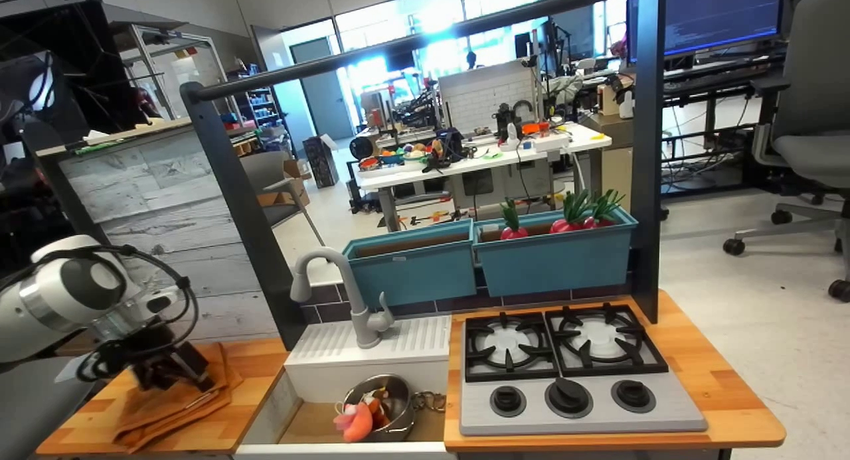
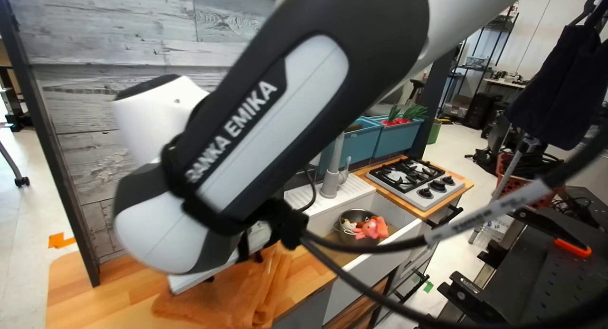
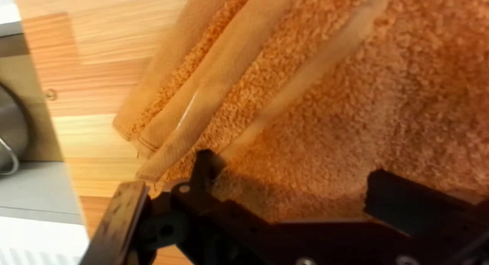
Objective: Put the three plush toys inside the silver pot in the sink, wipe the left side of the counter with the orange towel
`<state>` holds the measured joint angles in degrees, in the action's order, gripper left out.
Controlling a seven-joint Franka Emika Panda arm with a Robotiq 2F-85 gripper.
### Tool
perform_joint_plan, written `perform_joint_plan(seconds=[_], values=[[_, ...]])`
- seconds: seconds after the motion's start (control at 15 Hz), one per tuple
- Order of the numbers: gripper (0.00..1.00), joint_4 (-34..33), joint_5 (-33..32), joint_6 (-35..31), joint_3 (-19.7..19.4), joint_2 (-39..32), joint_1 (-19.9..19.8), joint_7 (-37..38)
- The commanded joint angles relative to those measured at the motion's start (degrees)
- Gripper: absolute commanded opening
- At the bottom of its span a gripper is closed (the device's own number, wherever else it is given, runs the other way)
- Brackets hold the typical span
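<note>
Gripper stands over the orange towel, jaws wide apart; I cannot confirm contact. The counter lies under both. To the tool's side, I observe the sink, containing the silver pot; plush toys occupy it, one overlapping the rim.

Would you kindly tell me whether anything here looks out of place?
Yes: in the sink, the pinkish plush toy hangs partly over the rim of the silver pot instead of sitting fully inside. The orange towel lies in rumpled folds, with no spill visible.
</note>
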<state>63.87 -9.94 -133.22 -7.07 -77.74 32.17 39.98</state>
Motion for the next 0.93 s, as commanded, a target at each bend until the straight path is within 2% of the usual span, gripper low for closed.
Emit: perform_joint_plan(seconds=[0.0, 0.2, 0.33, 0.87], values=[[1.00, -6.2, -1.2, 2.5, 3.9, -3.9, 5.0, -3.8], [1.00, -9.2, -0.5, 5.0, 4.1, -5.1, 7.8, -5.1], [1.00, -6.9, -0.5, 3.6, 3.3, -3.7, 7.6, -4.4], [1.00, 7.6, 1.2, -1.8, -2.3, 3.0, -0.1, 3.5]])
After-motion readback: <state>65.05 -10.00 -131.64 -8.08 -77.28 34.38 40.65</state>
